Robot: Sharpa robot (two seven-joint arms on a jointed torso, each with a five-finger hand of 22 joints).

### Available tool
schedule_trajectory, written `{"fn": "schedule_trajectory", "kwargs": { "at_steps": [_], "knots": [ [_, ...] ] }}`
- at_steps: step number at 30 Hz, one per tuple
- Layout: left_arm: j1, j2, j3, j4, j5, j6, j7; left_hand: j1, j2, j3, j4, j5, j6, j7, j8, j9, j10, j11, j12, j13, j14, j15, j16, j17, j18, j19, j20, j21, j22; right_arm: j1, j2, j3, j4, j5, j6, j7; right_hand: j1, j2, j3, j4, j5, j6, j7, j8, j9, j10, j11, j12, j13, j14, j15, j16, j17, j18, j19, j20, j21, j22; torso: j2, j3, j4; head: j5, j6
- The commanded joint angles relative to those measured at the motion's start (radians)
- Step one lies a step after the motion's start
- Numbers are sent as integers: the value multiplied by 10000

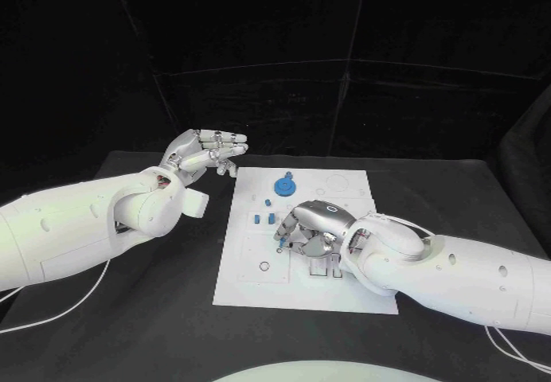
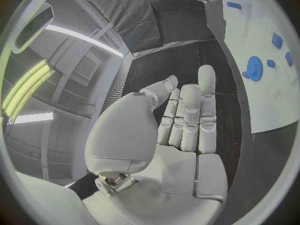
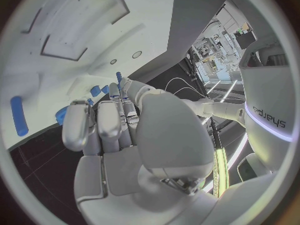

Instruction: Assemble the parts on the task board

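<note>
Your right hand (image 1: 308, 233) is the nearer one: it hangs palm-down over the middle of the task board (image 1: 259, 290), fingers curled toward the plate. From the head view you cannot tell whether those fingers pinch a piece or are closed on nothing; the right wrist view shows them lying side by side, with a small blue peg held at their tips.

Just left of that hand a few small blue parts (image 1: 267, 215) stand in a cluster on the board. In the right wrist view a blue bar (image 3: 19, 116) lies flat on the plate, well off to the side of the fingers.

Farther back sits the blue gear (image 1: 283, 186), beyond your right hand and slightly left of it.

Your left hand (image 1: 208, 151) hovers off the board's far left corner, fingers apart and holding nothing. The right hand is therefore better placed for the small parts.
</note>
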Motion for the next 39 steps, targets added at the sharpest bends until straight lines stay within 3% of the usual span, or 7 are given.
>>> {"fn": "schedule_trajectory", "kwargs": {
  "at_steps": [1,14,39],
  "knots": [
    [22,6,9,30,42,14,60,61,39,27,-62,6,61,3,30,-11,42,-17,65,-16,-61,13,-64,-13,141,-79,17,-39,-15,-68,143,9,-160,-388,76,118,-69,-1,46,-2,50,-36,63,-21,-8,-36,57,-43,-9,236,11,35,14,-138,71,-11,64,10,-4,14,1,83,-46],
    [22,23,9,6,42,55,19,61,39,27,-62,6,61,3,30,-11,42,-17,65,-16,-61,13,-64,-13,141,-79,17,-39,-15,-172,395,10,-401,-999,277,-71,-82,-2,75,-45,59,-62,74,-28,-12,-55,67,-60,-9,237,19,53,25,-141,77,-4,75,26,3,15,-18,173,-113],
    [23,30,8,-49,42,109,-61,36,27,18,-58,5,41,19,18,-17,17,-4,68,-22,-66,21,-66,-27,137,-81,19,-43,-19,-180,516,10,-447,-1841,1047,-417,-120,-33,91,-113,4,-79,81,-25,-12,-69,77,-74,-6,231,31,57,9,-137,63,7,72,17,1,8,-9,138,-135]
  ]
}}
